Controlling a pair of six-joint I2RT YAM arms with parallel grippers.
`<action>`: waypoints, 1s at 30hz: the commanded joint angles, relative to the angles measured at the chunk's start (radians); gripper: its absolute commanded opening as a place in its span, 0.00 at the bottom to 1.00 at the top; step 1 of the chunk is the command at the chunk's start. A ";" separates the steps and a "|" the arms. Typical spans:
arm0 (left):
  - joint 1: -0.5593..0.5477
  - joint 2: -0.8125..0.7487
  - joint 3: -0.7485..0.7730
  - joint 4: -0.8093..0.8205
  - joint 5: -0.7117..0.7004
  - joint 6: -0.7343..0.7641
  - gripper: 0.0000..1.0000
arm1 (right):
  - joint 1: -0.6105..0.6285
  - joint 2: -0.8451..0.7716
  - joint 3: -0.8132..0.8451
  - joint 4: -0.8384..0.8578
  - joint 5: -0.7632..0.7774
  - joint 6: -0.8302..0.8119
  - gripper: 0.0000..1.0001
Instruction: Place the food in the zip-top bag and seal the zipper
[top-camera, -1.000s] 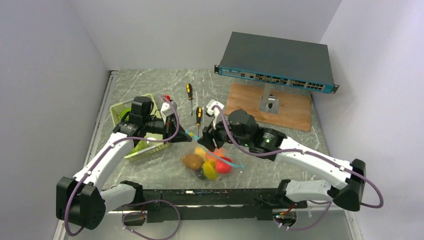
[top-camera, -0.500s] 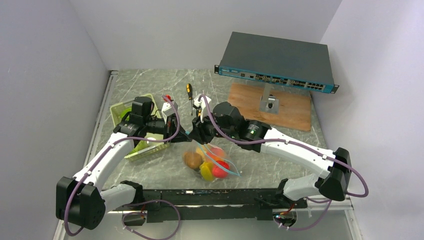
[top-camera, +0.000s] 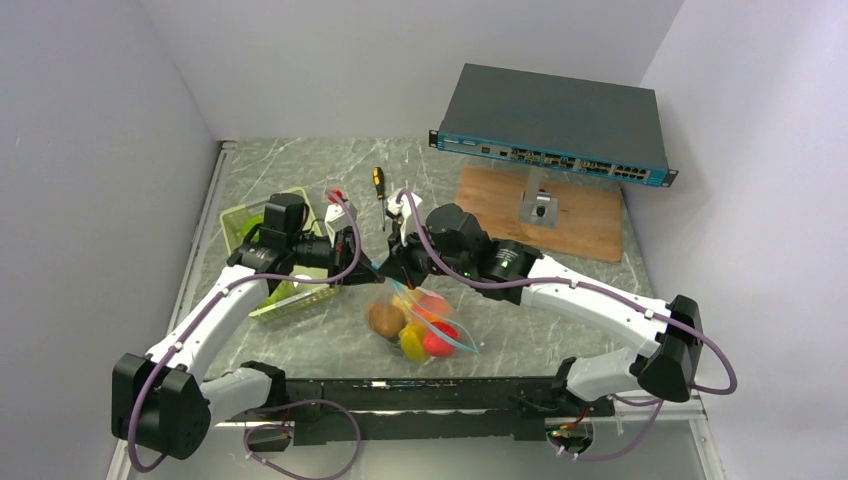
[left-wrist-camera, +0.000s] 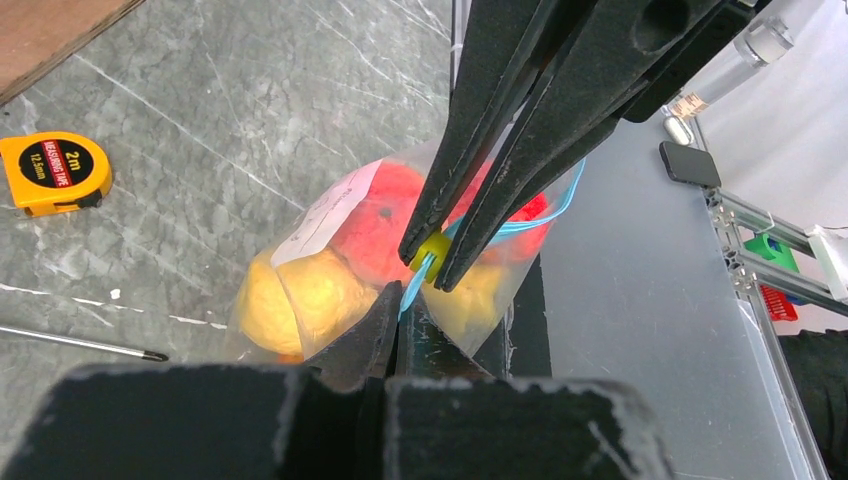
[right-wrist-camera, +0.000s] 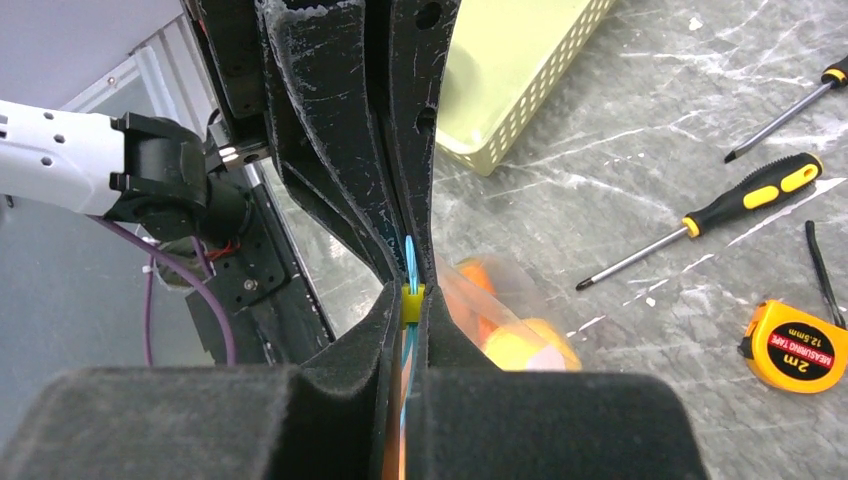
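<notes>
- Since the food (left-wrist-camera: 372, 226) already lies inside the zip-top bag (top-camera: 452, 326), only the sealing step appears to remain. Red, yellow and orange pieces show through the clear wall.
- Left gripper (left-wrist-camera: 397, 305): pressed together on the teal zipper (left-wrist-camera: 413, 287) at the bag's left mouth corner. Judged purpose: to anchor that end so the strip stays taut.
- Right gripper (right-wrist-camera: 411, 305): pinched on the yellow slider (left-wrist-camera: 433, 246), tip to tip with the left gripper. Judged purpose: to draw the slider along the strip, away from the anchor.
- Bag position: near-centre of the desk (top-camera: 320, 345), hanging from its mouth edge just below and to the right of both grippers. Whether its bottom rests on the desk cannot be told.
- Zipper state: beyond the slider the strip bows outward in a loop, so the mouth is judged not yet sealed.
- Caution: the film is soft, so a pull out of line with the strip could drag the bag or slip the anchor.
- A green tray (top-camera: 237, 219) at left, screwdrivers (top-camera: 379, 186) at far centre and a tape measure (left-wrist-camera: 54, 172) stand well apart.
</notes>
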 joint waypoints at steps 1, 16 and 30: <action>0.002 -0.007 0.017 0.000 -0.058 0.003 0.00 | -0.002 -0.044 0.013 0.022 0.002 -0.009 0.00; 0.086 -0.011 0.021 -0.027 -0.165 0.017 0.00 | -0.002 -0.185 -0.084 -0.045 0.047 -0.015 0.00; 0.172 -0.012 0.020 -0.013 -0.196 -0.007 0.00 | -0.002 -0.393 -0.173 -0.214 0.162 -0.020 0.00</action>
